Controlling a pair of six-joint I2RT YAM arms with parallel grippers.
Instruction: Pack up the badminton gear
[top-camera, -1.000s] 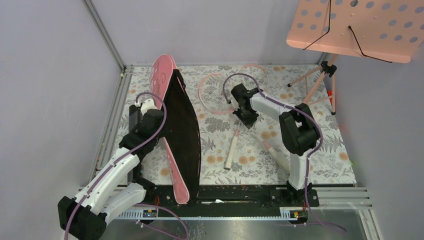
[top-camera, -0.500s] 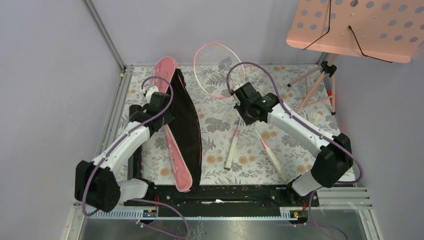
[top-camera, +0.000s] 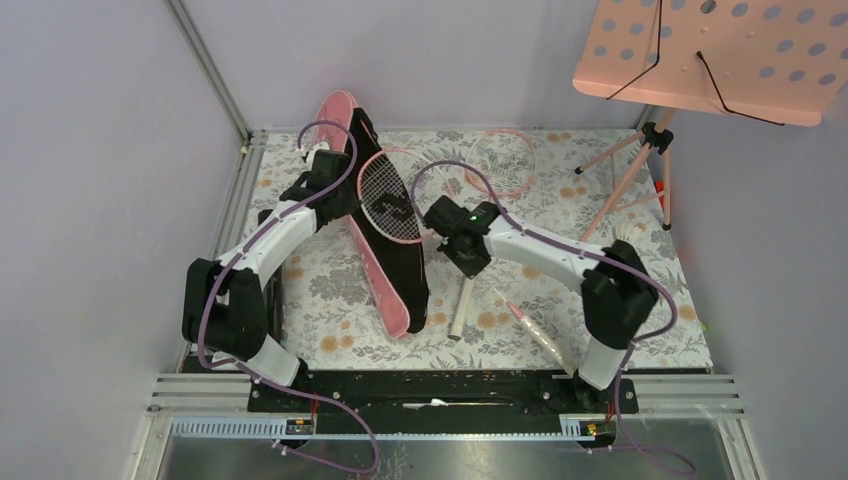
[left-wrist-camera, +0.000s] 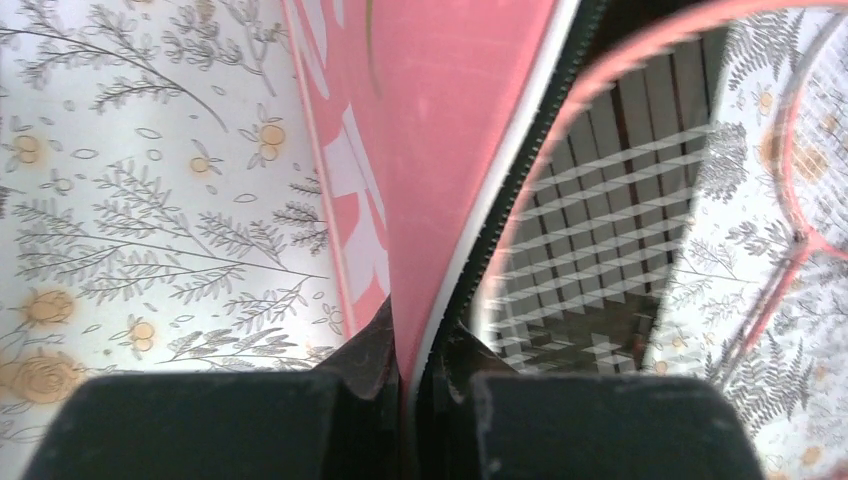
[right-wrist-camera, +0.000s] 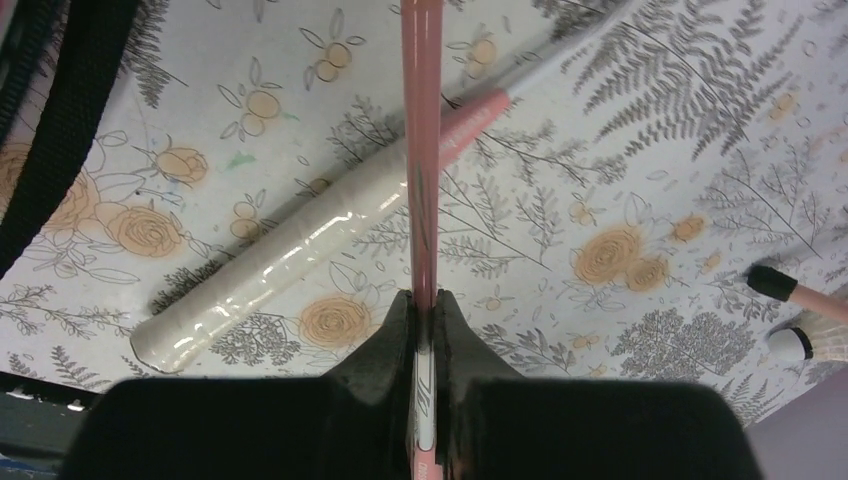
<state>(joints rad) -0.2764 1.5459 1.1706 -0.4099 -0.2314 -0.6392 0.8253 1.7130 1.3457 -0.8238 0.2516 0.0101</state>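
Observation:
The long pink racket bag (top-camera: 395, 300) lies open at centre left, its black inside facing up. My left gripper (top-camera: 338, 192) is shut on the bag's pink zip edge (left-wrist-camera: 440, 150), holding that flap up. My right gripper (top-camera: 466, 250) is shut on the thin pink shaft (right-wrist-camera: 421, 150) of a racket. The strung head of this racket (top-camera: 388, 196) hangs over the bag's black opening, seen close in the left wrist view (left-wrist-camera: 600, 230). A second racket lies on the mat with its head (top-camera: 505, 160) at the back and its pale handle (right-wrist-camera: 280, 265) under my right gripper. A white shuttlecock (top-camera: 628, 233) sits at the right.
A pink perforated music stand (top-camera: 710, 55) overhangs the back right corner, its tripod legs (top-camera: 640, 170) planted on the floral mat (top-camera: 320, 290). Grey walls and a metal frame post (top-camera: 215, 75) close in the left and back. The arm bases sit on the black rail (top-camera: 440, 390) at the near edge.
My right arm has swung the held racket left, so its head moved from the back centre to over the bag's opening. My left arm has reached farther back, and the bag has shifted with it.

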